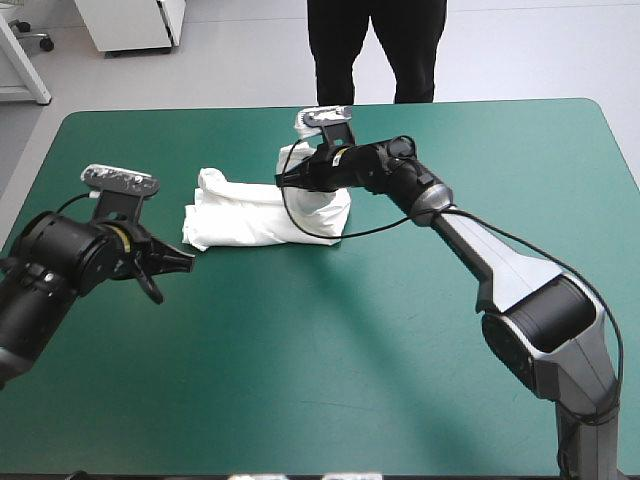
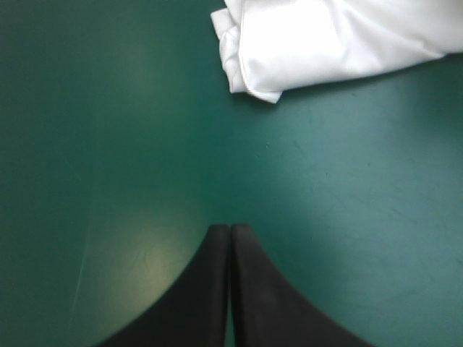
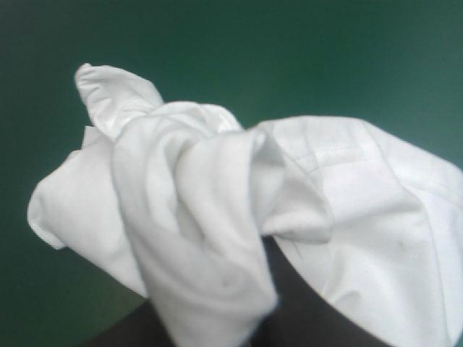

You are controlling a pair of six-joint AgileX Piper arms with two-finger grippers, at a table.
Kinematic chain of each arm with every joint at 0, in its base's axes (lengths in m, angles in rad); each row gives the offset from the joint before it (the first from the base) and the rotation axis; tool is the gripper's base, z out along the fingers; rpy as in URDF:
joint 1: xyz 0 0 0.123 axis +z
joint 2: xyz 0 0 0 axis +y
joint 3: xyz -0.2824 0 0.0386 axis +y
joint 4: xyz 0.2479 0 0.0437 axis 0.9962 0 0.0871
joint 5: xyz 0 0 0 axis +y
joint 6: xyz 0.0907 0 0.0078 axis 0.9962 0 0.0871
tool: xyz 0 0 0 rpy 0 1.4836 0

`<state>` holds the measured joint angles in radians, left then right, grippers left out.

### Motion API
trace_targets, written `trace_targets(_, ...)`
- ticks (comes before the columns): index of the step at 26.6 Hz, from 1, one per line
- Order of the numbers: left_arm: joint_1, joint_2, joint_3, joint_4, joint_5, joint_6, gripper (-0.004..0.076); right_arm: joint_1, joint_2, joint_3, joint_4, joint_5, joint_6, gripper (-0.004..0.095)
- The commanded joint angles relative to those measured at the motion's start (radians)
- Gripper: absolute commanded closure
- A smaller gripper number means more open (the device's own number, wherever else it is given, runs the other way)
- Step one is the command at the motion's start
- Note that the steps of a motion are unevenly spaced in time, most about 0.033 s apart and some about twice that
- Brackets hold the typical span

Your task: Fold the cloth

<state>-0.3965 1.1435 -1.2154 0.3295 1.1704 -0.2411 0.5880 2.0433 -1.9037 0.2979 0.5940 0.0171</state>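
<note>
White short-sleeved T-shirt bundle (image 1: pixel 240 215) was laid left-to-right on the far teal-green tabletop (image 1: pixel 350 350), its right end clamped by the jaws of the right gripper (image 1: pixel 285 178); the left gripper (image 1: pixel 185 262), jaws together, was held off its left end.

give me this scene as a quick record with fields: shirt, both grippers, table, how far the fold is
cloth: white T-shirt, loose crumpled bundle toward the table's far side
left gripper: shut, empty, over bare cover; the T-shirt lies ahead of it, not touching
right gripper: shut on the T-shirt, one end lifted off the table and draped over it
table: teal-green cover
fold state: not yet a neat fold
</note>
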Motion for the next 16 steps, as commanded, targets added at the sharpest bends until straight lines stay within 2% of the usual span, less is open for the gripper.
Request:
trace_targets(1, 0.0, -0.078, 0.016, -0.003, -0.001, 0.001, 0.0724, 0.043, -0.018, -0.058, 0.043, -0.104, 0.026, 0.0925)
trace_targets(4, 0.0, -0.09, 0.019, -0.047, 0.021, 0.003, 0.0724, 0.073, 0.03, -0.113, 0.105, -0.1, 0.005, 0.0918)
trace_targets(6, 0.0, -0.09, 0.019, -0.083, 0.021, 0.005, 0.0724, 0.089, 0.065, -0.172, 0.146, -0.085, -0.037, 0.0843)
trace_targets(11, 0.0, -0.09, 0.019, -0.144, -0.004, 0.007, 0.0724, 0.099, 0.128, -0.326, 0.194, 0.043, -0.049, 0.0403)
trace_targets(13, 0.0, -0.09, 0.019, -0.16, -0.019, 0.024, 0.0724, 0.097, 0.147, -0.381, 0.198, 0.115, -0.049, 0.028)
trace_targets(16, 0.0, -0.09, 0.019, -0.16, -0.027, 0.048, 0.0724, 0.095, 0.147, -0.422, 0.174, 0.156, -0.044, 0.0301)
